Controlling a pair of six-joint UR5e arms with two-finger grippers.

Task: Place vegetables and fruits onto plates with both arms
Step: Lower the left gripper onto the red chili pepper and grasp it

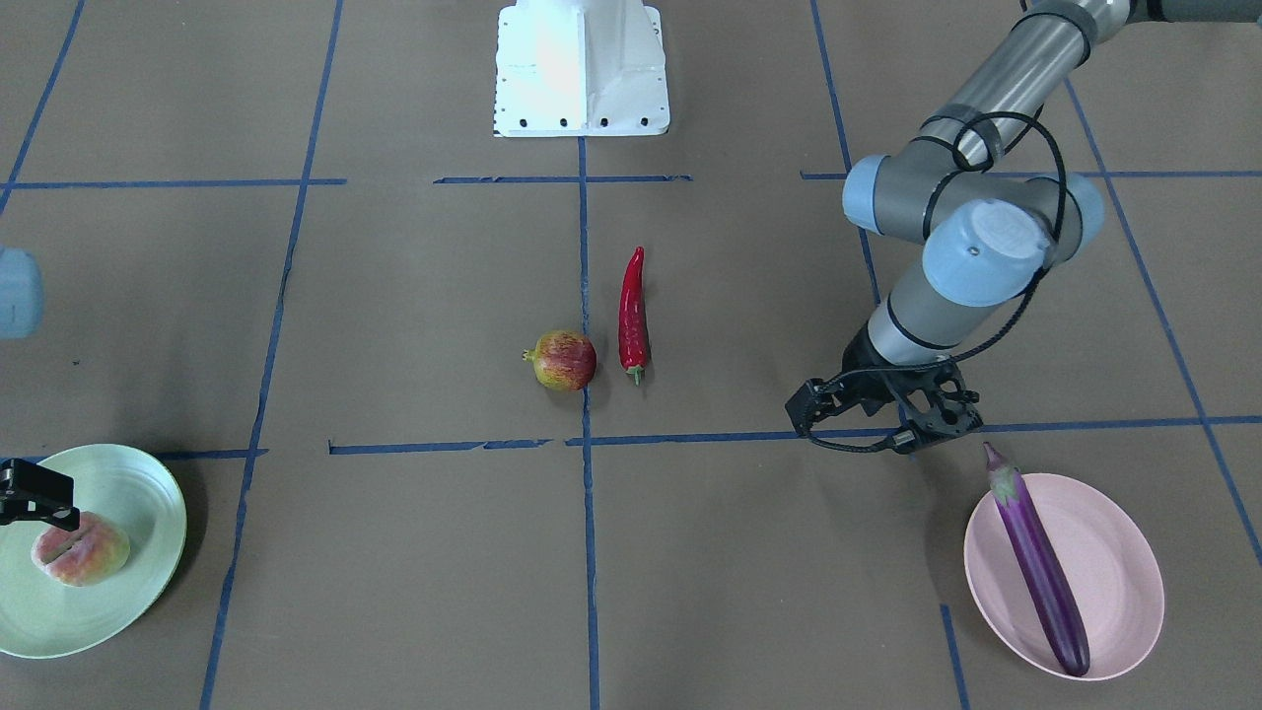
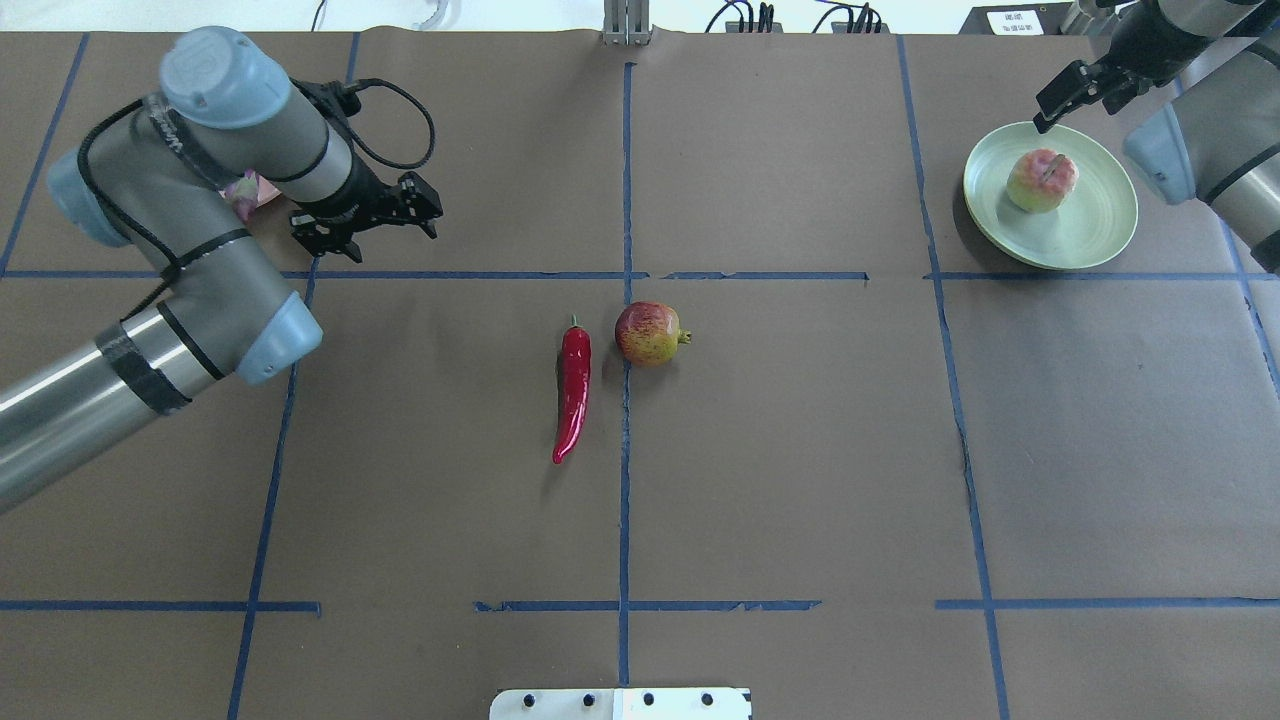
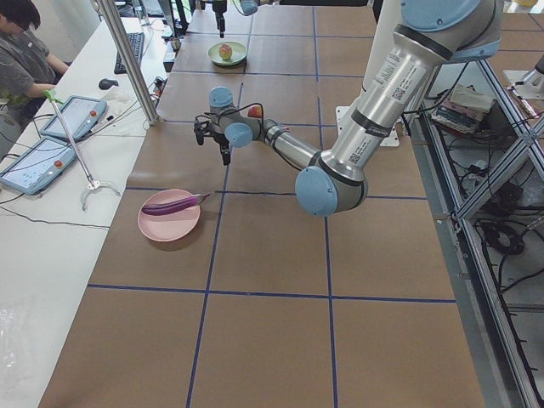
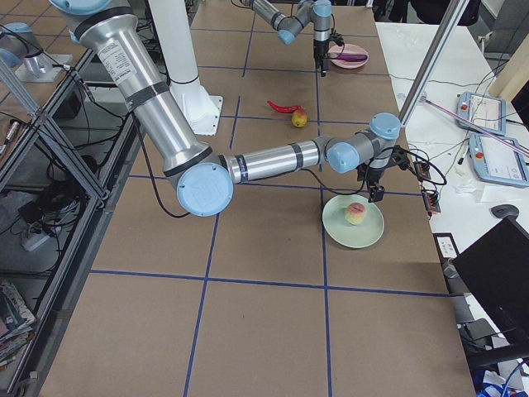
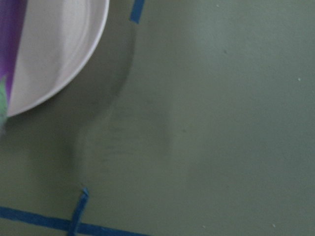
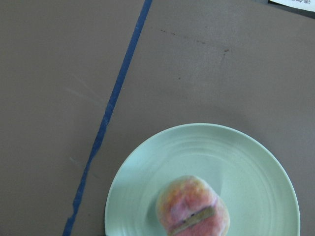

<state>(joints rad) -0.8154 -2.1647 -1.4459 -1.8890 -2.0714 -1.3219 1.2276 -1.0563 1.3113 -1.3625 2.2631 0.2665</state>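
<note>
Pale pink plate point(image 1: 1114, 552) at the table's point(image 1: 394, 296) far corner on the robot's left, carrying the purple eggplant point(image 1: 1040, 562) lengthwise; its pale cap overhangs the rim toward the robot. The left gripper point(image 1: 887, 419) hangs above the bare table just beside that rim, near the cap but apart from it. Its jaws are spread wide, hold nothing and touch nothing.

Pale mint green plate point(image 1: 138, 493) at the opposite far corner, with the creased peach point(image 1: 81, 549) resting inside it, off-centre. The right gripper point(image 2: 1075, 90) is poised above the plate's edge, near the peach and clear of it. Its jaws appear parted and empty, though only part of them shows in the front-facing view.

The red chili point(image 1: 632, 311) and the round red-yellow fruit point(image 1: 564, 360) lie side by side at the table's centre, close together but not touching, well apart from both plates and both grippers. The chili's green stem points away from the robot.
</note>
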